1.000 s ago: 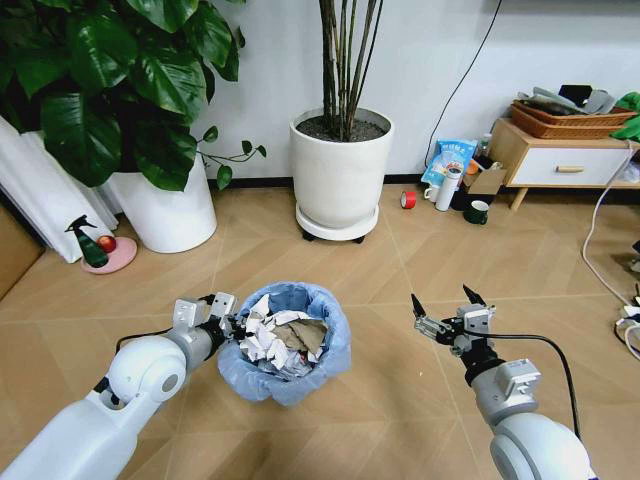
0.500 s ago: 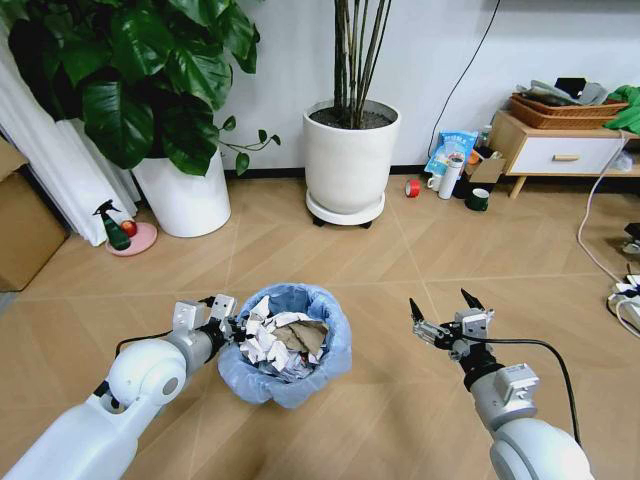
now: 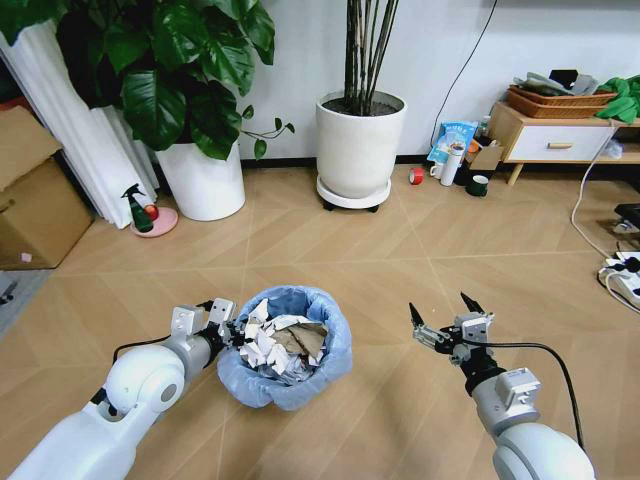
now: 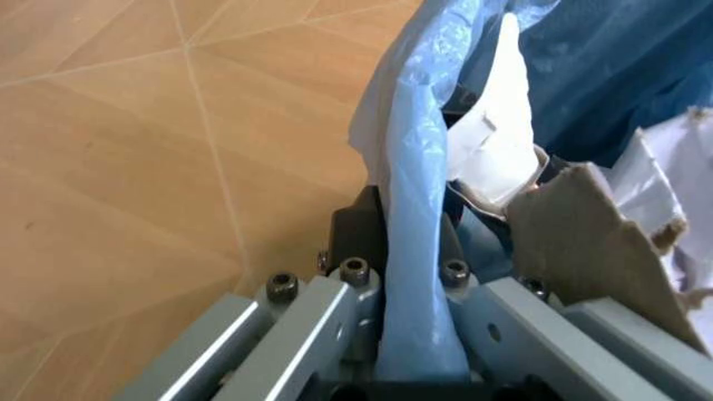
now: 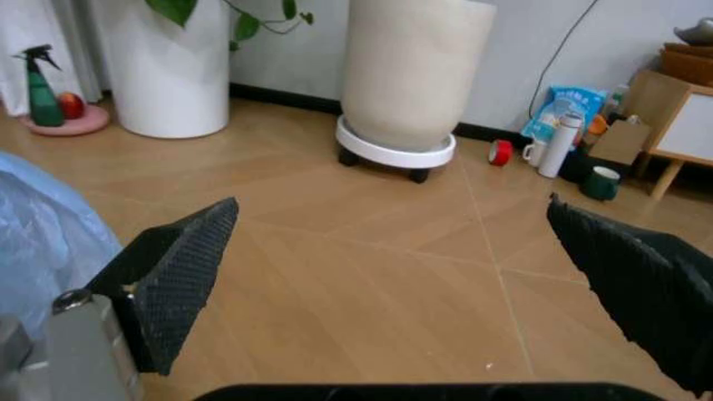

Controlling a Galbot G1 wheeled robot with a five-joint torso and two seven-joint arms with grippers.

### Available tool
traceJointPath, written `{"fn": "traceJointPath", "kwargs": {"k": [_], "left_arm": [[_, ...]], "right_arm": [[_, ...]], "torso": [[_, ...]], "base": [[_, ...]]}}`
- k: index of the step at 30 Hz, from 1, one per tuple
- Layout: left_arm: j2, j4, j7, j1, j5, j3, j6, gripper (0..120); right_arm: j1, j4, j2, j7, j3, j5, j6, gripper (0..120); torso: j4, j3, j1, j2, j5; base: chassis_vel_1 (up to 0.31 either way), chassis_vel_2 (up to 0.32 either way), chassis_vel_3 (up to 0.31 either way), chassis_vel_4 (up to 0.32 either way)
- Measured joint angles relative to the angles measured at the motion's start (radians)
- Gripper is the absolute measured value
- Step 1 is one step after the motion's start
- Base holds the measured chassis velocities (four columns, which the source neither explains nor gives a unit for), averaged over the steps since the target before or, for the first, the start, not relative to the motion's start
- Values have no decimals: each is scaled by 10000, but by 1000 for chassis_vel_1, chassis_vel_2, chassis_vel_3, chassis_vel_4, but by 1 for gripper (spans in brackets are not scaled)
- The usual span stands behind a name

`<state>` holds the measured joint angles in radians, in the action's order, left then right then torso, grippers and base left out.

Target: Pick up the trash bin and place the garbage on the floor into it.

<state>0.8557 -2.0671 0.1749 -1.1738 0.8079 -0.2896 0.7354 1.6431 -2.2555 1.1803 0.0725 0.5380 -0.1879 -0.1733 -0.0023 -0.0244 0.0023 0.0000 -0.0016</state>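
**A:** Head view first. What are you seeing?

**B:** I'm holding the trash bin [image 3: 285, 345] low in front of me by its left rim, with the left gripper [image 3: 222, 322] pinching it. The bin is heaped with the garbage [image 3: 281, 344], crumpled white paper and a torn brown piece. The right gripper [image 3: 443, 322] is hovering over bare floor [image 3: 400, 250] to the bin's right, jaws spread wide and carrying nothing.

**A:** And the left wrist view?

**B:** It's confirming the grip: the jaws are clamping the rim with the light-blue bag [image 4: 415, 251] sandwiched between them, and a brown scrap [image 4: 590, 242] is poking up just inside.

**A:** Right wrist view?

**B:** Both fingertips [image 5: 184, 271] are standing far apart, nothing between them. Beyond them I'm looking at a white plant pot [image 5: 415, 71] on a wheeled stand and a red tape roll [image 5: 500, 152] by the wall.

**A:** So which step?

**B:** I'm judging we're late in the task, carrying the bin and hunting for leftovers. I'm spotting no loose litter nearby on the floor, so the next move calls for scanning on while keeping the bin level.
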Motion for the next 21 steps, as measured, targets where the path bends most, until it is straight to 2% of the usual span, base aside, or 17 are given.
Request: {"fn": "traceJointPath", "kwargs": {"k": [19,21], "left_arm": [[121,72,-60,15,-27,-24,0,0],[142,73,-63,-1,-43,-24,0,0]], "right_arm": [[53,101,12,1,-25,-27,-17,100],[67,101,35,1,-26,-22,-17,100]], "torso": [[-3,-1,1,0,-6],[-3,0,0,0,3]], "base": [[271,-78,-275,86],[335,-122,-309,105]]}}
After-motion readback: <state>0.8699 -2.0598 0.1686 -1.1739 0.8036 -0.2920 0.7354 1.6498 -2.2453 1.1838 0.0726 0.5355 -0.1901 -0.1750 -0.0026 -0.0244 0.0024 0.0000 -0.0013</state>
